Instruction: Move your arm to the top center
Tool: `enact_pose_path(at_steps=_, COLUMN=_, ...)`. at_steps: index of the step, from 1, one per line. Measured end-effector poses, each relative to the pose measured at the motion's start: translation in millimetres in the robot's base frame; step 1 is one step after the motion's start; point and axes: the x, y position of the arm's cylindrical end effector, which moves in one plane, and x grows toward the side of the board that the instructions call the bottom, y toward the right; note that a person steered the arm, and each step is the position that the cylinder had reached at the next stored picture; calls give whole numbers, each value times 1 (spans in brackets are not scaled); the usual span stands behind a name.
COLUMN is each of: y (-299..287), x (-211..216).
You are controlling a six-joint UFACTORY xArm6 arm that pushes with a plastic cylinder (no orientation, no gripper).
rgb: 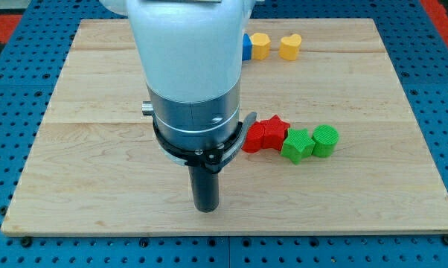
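My tip (205, 209): low on the wooden board (75, 164), touching no block. Toward the view's right, a cluster: red block (254, 138), red star (274, 129), green star (296, 144), green cylinder (325, 140). Far above: blue block (247, 48), mostly hidden by the arm; yellow hexagon (260, 45); yellow heart (289, 46).

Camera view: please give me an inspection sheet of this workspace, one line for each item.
Surface: wooden board, flat, on a blue perforated base.
Job's things: my tip, low at the view's centre, left of the red and green blocks, touching none.
Clutter: blue block, partly hidden; yellow hexagon block; yellow heart block; red block; red star block; green star block; green cylinder block.
Grippers: one seen, holding nothing.
Cables: nothing seen.
Surroundings: red strip at the view's top left.
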Motion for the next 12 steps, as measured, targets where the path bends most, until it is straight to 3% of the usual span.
enact_pose_path(at_steps=4, y=24, x=0)
enact_pose_path(at_steps=8, y=9, x=-13)
enact_pose_path(at_steps=10, y=-64, x=-118)
enact_pose_path(at_steps=12, y=-69, x=-243)
